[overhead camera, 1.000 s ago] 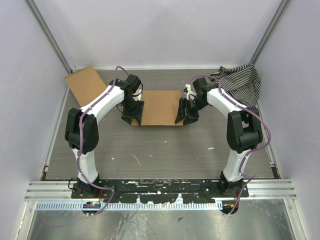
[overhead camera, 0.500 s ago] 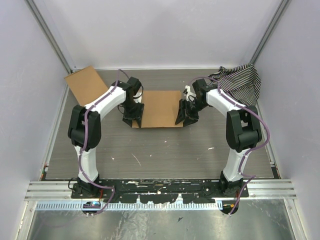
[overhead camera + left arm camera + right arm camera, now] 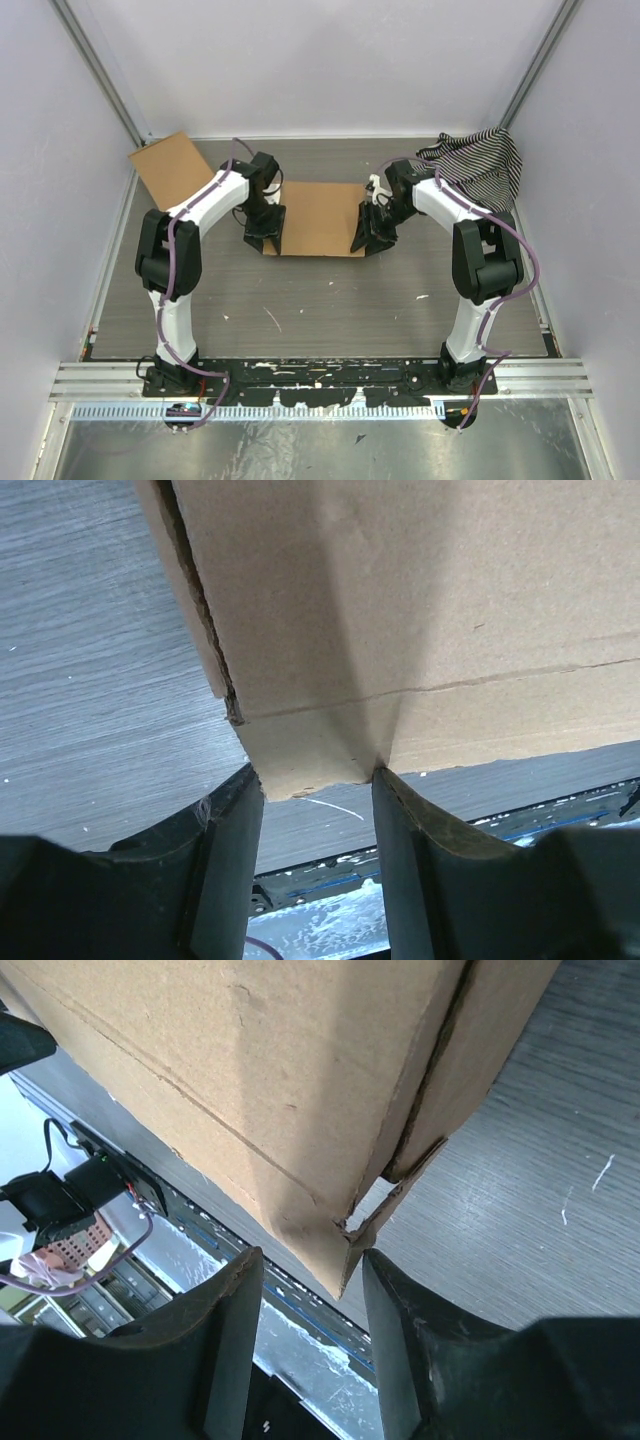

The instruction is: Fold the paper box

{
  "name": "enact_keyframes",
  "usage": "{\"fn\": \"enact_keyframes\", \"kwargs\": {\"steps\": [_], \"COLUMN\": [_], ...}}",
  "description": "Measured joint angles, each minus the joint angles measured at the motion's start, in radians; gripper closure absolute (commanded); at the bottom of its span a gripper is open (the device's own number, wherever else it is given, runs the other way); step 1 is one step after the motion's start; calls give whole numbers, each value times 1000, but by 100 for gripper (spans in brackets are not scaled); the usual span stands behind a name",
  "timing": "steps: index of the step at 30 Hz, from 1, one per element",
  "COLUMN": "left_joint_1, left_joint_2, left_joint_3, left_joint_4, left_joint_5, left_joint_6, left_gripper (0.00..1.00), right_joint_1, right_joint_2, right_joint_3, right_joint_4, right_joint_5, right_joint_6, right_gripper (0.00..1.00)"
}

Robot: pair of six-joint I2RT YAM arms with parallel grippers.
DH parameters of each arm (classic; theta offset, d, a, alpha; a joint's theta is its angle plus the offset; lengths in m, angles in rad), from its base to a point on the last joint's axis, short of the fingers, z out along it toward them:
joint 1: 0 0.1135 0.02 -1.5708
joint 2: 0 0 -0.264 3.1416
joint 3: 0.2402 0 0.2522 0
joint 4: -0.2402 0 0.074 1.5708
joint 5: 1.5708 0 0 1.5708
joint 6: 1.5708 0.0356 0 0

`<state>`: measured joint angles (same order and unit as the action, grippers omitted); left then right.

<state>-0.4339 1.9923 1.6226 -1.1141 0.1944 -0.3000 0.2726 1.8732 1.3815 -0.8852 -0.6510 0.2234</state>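
Observation:
The paper box (image 3: 320, 215), plain brown cardboard, lies partly folded in the middle of the table between both arms. My left gripper (image 3: 268, 232) is at its near left corner. In the left wrist view that corner (image 3: 310, 765) sits between the fingertips (image 3: 232, 820) and touches both, so the left gripper (image 3: 315, 775) is shut on it. My right gripper (image 3: 366, 232) is at the near right corner. In the right wrist view the torn corner (image 3: 345, 1250) hangs between the jaws and touches the right fingertip, with a gap on the left, so the right gripper (image 3: 312, 1257) is open.
A smaller flat brown cardboard rectangle (image 3: 170, 168) leans in the far left corner. A black-and-white striped cloth (image 3: 482, 163) is heaped at the far right by the wall. Grey walls enclose the table on three sides, and a metal rail (image 3: 320, 378) runs along the near edge.
The right jaws have narrowed a little around the box's corner. The left arm's elbow has shifted slightly and its gripper has stayed at the left corner. The box has barely moved.

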Motion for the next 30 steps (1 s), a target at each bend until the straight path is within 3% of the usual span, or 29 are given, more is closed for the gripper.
{"fn": "enact_keyframes", "kwargs": {"steps": [30], "left_joint_1": [45], "left_joint_2": [-2], "left_joint_3": [67], "left_joint_4": [-80], "left_joint_5": [77], "left_joint_6": [16], "left_gripper": [49], "right_joint_1": [-1], "right_joint_2": [-66], "right_joint_3": [-37], "right_joint_4": [-31], "right_joint_5": [-50], "right_joint_6": [18], "right_gripper": [50]}}
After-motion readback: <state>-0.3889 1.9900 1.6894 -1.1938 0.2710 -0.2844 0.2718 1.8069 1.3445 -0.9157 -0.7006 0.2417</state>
